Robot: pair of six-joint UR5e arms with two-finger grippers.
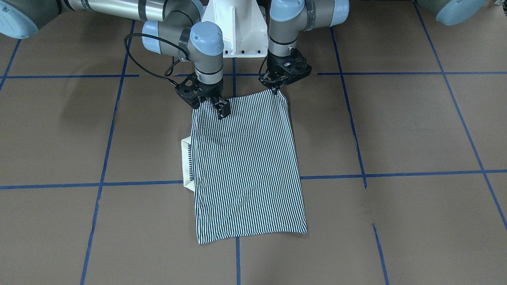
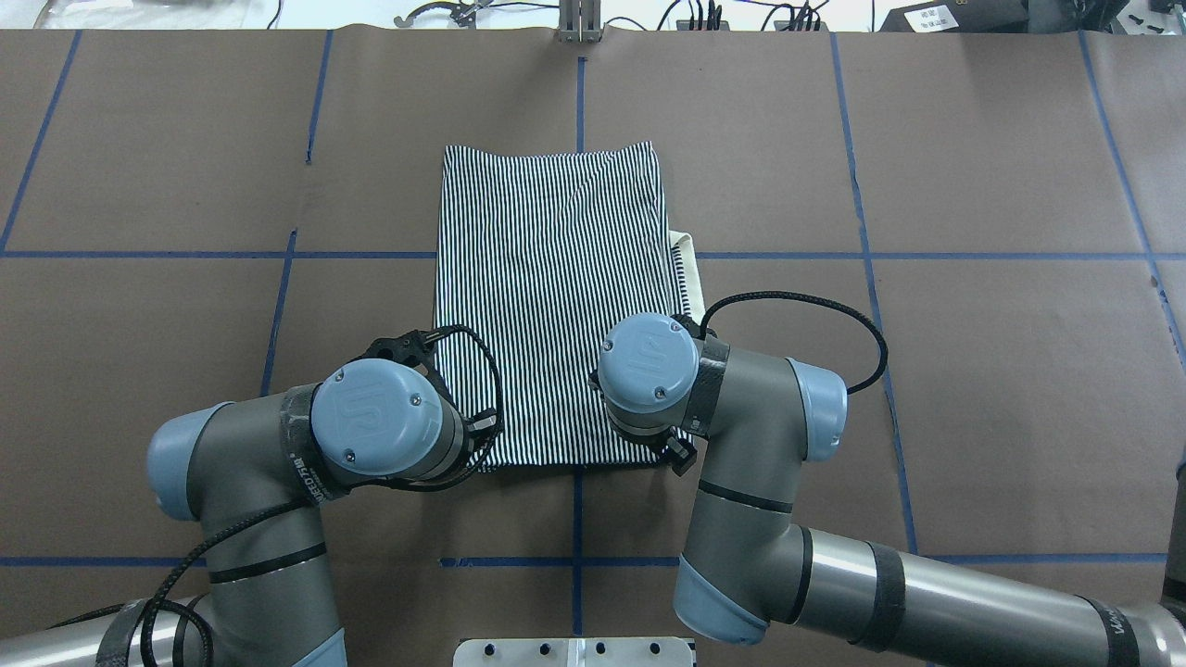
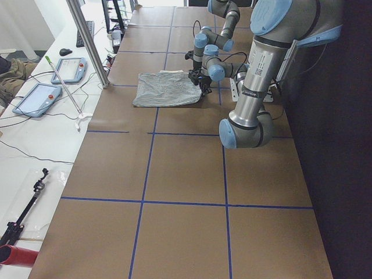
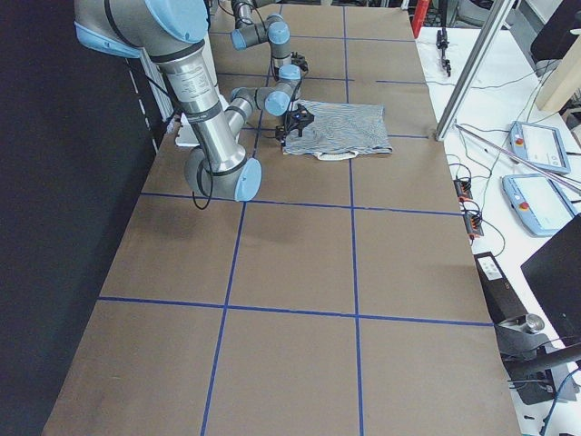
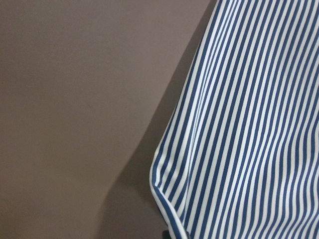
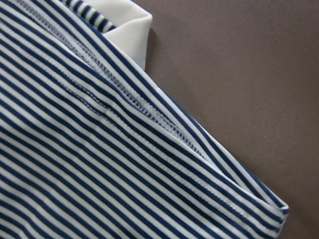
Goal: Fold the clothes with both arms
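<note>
The navy-and-white striped shirt lies folded into a rectangle on the brown table, its cream collar poking out at one long side. Both arms hang over the shirt's edge nearest the robot. My left gripper is shut on that edge's corner, and the fabric there rises off the table with a shadow under it. My right gripper stands over the other near corner with its fingers apart, one fingertip resting on the stripes. In the right wrist view the folded edge gapes open between its layers.
Blue tape lines divide the brown table into squares. The white pedestal stands between the arms. Tablets and cables lie on the white bench past the far edge, beside a metal post.
</note>
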